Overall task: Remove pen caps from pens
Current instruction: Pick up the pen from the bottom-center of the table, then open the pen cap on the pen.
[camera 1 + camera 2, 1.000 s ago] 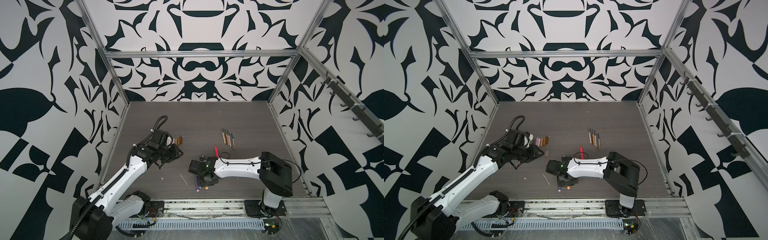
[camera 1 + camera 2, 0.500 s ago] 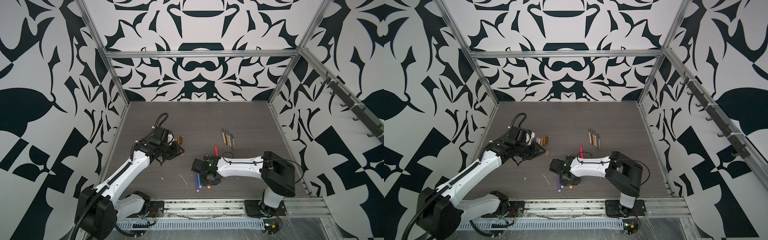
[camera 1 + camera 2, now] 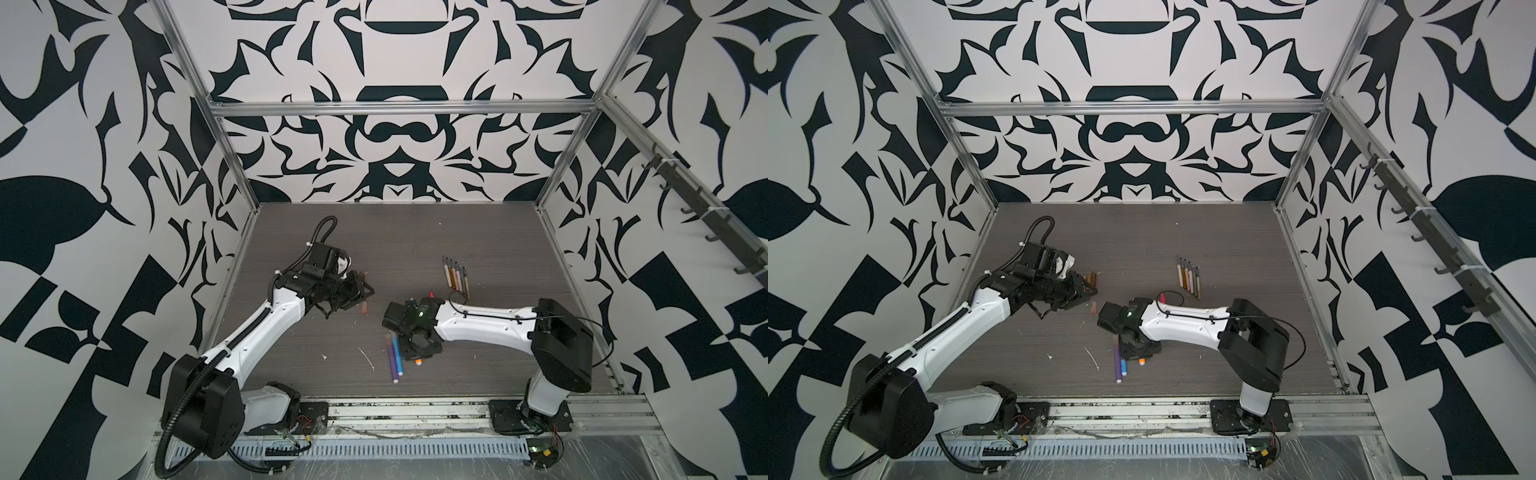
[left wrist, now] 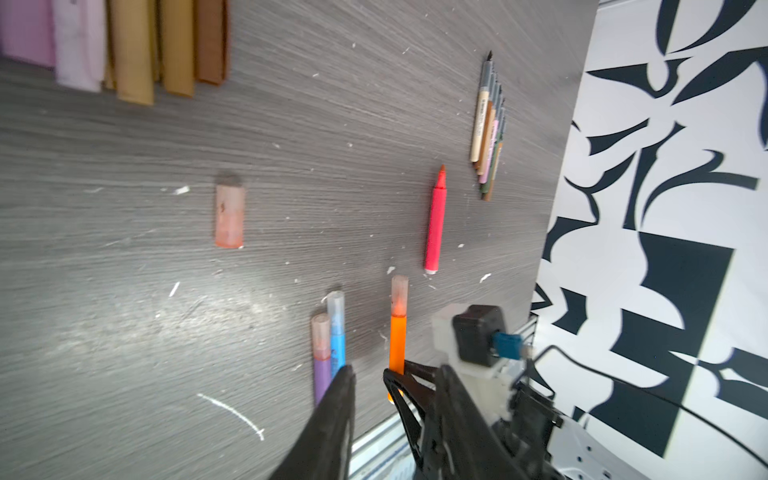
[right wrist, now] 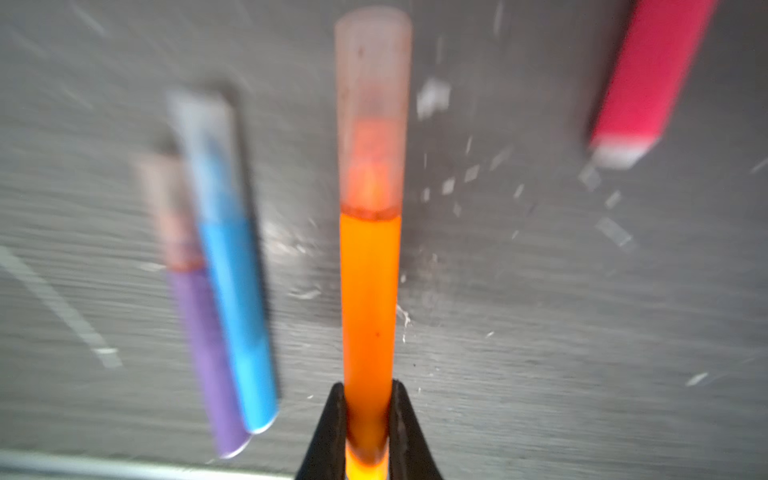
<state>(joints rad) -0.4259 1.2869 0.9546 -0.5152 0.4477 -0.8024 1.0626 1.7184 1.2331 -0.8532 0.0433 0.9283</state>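
Pens, ten. Four thick: purple (image 3: 392, 357), blue (image 3: 397, 353), orange (image 5: 368, 299), red (image 4: 435, 224). Six thin pens (image 3: 457, 276) lie in a tight row farther back on the table (image 3: 415, 232). Purple, blue and orange wear clear caps (image 5: 372, 104); red is bare-tipped.

Cap row (image 4: 137, 45), five countable, lies by the left gripper (image 3: 370, 286), whose fingers are apart and empty. One loose cap (image 4: 229, 216) lies near it.

Right gripper (image 5: 368, 386) pinches orange's rear end.

Since a second ago the left gripper has shifted toward the cap row, uncovering the loose cap.
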